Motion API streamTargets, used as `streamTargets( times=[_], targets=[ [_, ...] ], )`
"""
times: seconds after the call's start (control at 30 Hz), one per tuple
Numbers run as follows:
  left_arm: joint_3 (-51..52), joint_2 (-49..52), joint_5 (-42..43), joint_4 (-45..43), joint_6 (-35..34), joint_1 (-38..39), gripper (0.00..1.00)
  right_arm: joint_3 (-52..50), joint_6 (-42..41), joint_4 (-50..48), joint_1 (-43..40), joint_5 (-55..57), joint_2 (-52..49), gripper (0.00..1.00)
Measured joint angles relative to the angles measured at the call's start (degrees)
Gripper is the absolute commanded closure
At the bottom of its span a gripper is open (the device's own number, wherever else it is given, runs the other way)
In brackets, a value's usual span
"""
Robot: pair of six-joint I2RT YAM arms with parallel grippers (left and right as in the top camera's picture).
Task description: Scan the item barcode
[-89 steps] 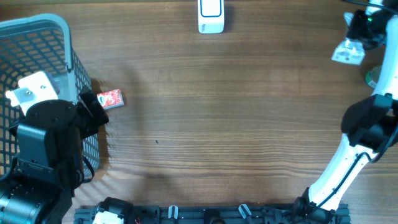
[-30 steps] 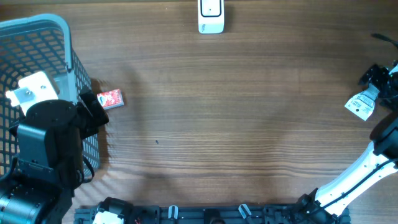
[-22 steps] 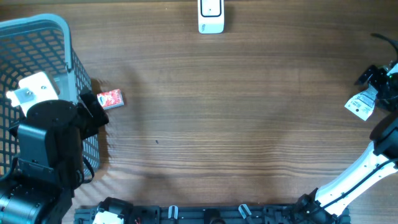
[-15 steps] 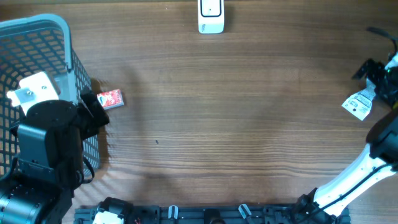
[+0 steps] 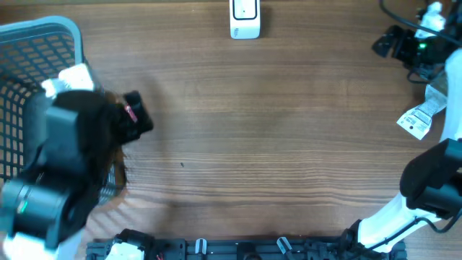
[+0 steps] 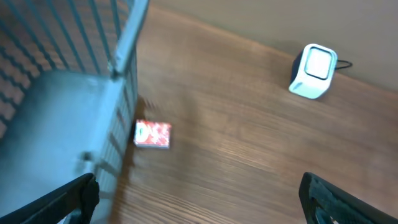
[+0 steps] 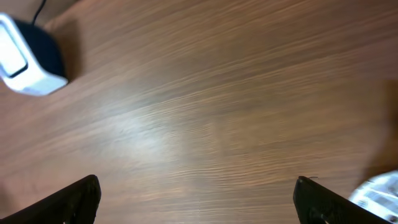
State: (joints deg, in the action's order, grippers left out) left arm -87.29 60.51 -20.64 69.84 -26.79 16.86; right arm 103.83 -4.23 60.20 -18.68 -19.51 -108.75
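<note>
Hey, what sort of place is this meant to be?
Probably a mock shop checkout on a robot bench: a white barcode scanner, a blue mesh basket, and a small red packet beside it on the wooden table.

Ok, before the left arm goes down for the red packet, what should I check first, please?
1. Left gripper open: ok.
2. Red packet flat on the table, outside the basket: ok.
3. Packet centred under the left gripper: not ok, it lies off to one side.
4. Barcode side visible: cannot tell, blurred.
5. Scanner standing, bare wood between it and the packet: ok.
6. Right gripper open, empty, far from the packet: ok.
</note>
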Motion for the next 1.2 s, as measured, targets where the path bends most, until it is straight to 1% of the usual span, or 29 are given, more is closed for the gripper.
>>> streamTargets(
  times=[0.1,0.2,0.3,0.37,0.43,0.6,0.67,0.73,0.93,0.97,1.0,1.13,1.2],
  targets=[
    [0.0,6.2,0.0,-0.4,-8.4,0.1,0.00,0.0,0.0,0.3,2.2,0.0,0.0,0.00],
    [0.1,11.2,0.0,-3.4,-13.0,1.6,0.00,0.0,0.0,0.6,3.5,0.0,0.0,0.00],
    [0.1,15.6,0.9,-7.4,-14.5,6.3,0.00,0.0,0.0,0.7,3.8,0.0,0.0,0.00],
    [0.1,19.3,1.3,-7.7,-15.0,10.7,0.00,0.0,0.0,1.3,3.7,0.0,0.0,0.00],
    [0.1,22.4,1.9,-8.0,-15.6,13.1,0.00,0.0,0.0,1.8,3.8,0.0,0.0,0.00],
    [0.1,30.3,3.1,-10.3,-17.3,15.8,0.00,0.0,0.0,2.8,3.8,0.0,0.0,0.00],
    [0.1,32.9,3.2,-10.1,-21.3,15.8,0.00,0.0,0.0,3.4,3.8,0.0,0.0,0.00],
    [0.1,35.5,2.5,-9.5,-27.1,15.8,0.00,0.0,0.0,4.1,3.8,0.0,0.0,0.00],
    [0.1,42.2,-3.2,-4.1,-44.8,15.8,0.00,0.0,0.0,4.9,3.8,0.0,0.0,0.00],
    [0.1,43.9,-4.3,-2.6,-48.8,15.8,0.00,0.0,0.0,5.0,3.8,0.0,0.0,0.00],
    [0.1,44.8,-4.9,-2.1,-50.9,15.8,0.00,0.0,0.0,5.1,3.8,0.0,0.0,0.00],
    [0.1,50.1,-6.7,-1.0,-62.6,15.8,0.00,0.0,0.0,5.4,3.8,0.0,0.0,0.00],
    [0.1,52.6,-7.1,-1.0,-67.0,15.8,0.00,0.0,0.0,5.9,3.8,0.0,0.0,0.00]
  ],
)
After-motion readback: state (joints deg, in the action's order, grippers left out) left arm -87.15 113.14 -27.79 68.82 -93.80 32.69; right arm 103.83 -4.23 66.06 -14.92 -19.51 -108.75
